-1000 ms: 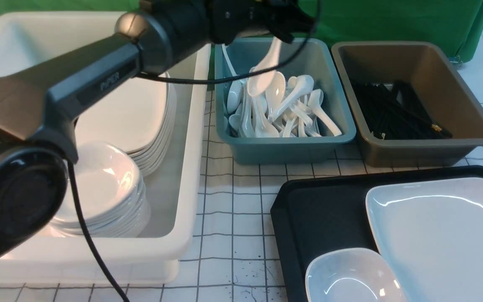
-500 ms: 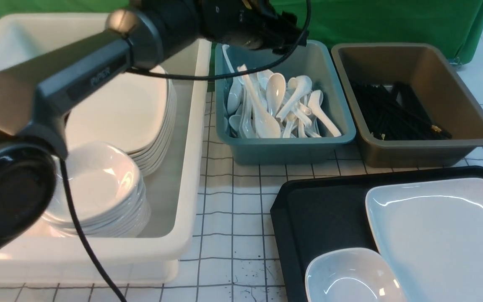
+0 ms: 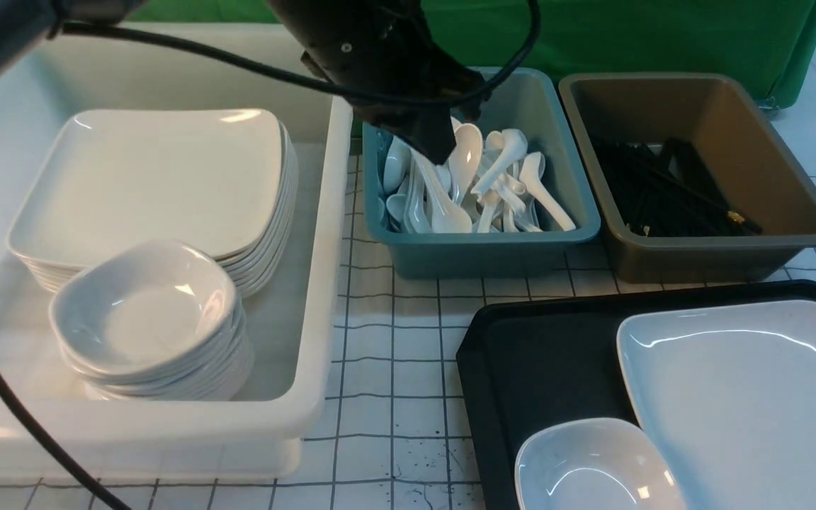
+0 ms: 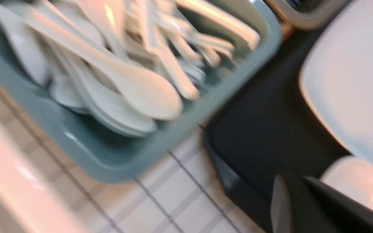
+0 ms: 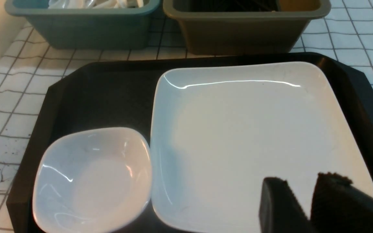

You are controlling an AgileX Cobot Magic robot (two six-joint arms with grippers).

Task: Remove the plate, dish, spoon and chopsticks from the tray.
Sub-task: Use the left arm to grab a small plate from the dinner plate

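Observation:
The white plate (image 3: 748,397) and the small white dish (image 3: 592,467) sit on the black tray (image 3: 542,361) at the front right. All three also show in the right wrist view: the plate (image 5: 254,136), the dish (image 5: 92,178) and the tray (image 5: 108,97). My left gripper (image 3: 440,149) hangs empty over the teal bin (image 3: 479,244), its jaws together. The spoon (image 3: 450,216) lies on the pile of white spoons there. The chopsticks cannot be told apart among the black sticks in the brown bin (image 3: 720,248). My right gripper (image 5: 303,184) is part open and empty above the plate's near corner.
A big white tub (image 3: 330,283) on the left holds a stack of square plates (image 3: 146,177) and a stack of small dishes (image 3: 146,319). The blurred left wrist view shows the tray corner (image 4: 264,129) beside the teal bin (image 4: 108,161). Green cloth hangs behind.
One second ago my left gripper held a spoon above the teal bin. The spoon has dropped onto the pile. The arm has swung away from the white tub and the gripper sits lower.

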